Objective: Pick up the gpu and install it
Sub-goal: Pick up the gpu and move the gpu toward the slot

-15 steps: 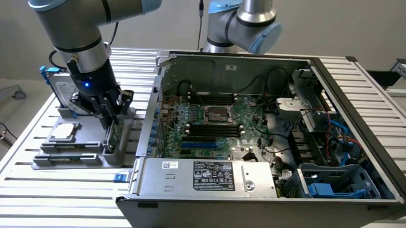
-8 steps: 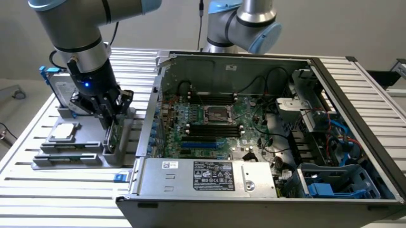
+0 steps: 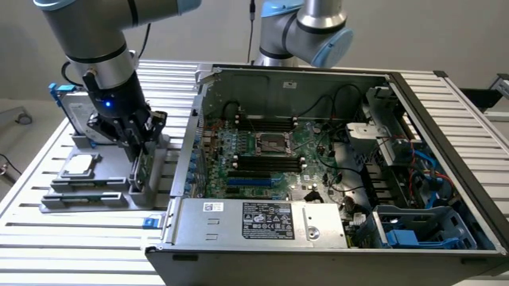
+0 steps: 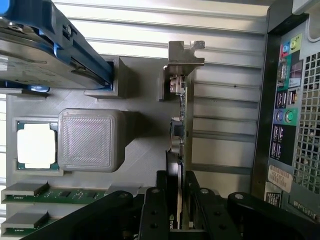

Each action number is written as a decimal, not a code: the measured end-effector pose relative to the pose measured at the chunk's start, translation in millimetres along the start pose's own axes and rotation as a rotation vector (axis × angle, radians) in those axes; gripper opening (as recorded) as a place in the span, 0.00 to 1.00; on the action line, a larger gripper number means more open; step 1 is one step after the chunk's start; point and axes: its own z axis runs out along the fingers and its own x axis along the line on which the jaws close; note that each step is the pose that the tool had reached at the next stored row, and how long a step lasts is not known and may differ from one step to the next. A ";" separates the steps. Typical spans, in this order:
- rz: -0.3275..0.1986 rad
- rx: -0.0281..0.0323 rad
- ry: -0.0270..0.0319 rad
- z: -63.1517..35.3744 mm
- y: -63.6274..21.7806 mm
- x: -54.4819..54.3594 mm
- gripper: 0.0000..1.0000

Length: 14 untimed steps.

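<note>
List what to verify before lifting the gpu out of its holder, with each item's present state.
1. Pincer closed on the thin green gpu card with the black cooler: ok, it presses both faces.
2. Card upright in the grey plastic holder: ok.
3. Card's silver metal bracket apart from the blue-framed silver hard drive: ok.
4. Square silver processor chip apart from the pincer: ok.
5. Blue slots on the green motherboard unoccupied: ok.
6. Grip firm enough to lift: cannot tell.
</note>
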 end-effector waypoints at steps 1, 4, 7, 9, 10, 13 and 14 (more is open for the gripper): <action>0.000 -0.0028 -0.0002 -2.4 0.2 0.0 0.26; 0.000 -0.0103 -0.0003 -10.1 0.6 0.1 0.26; 0.000 -0.0161 -0.0003 -18.7 1.1 0.1 0.26; 0.000 -0.0195 -0.0005 -24.7 1.4 0.1 0.26; 0.000 -0.0208 -0.0004 -28.1 1.6 0.1 0.26; 0.000 -0.0232 -0.0003 -40.4 2.1 0.1 0.26; 0.000 -0.0239 -0.0005 -44.9 2.3 0.2 0.26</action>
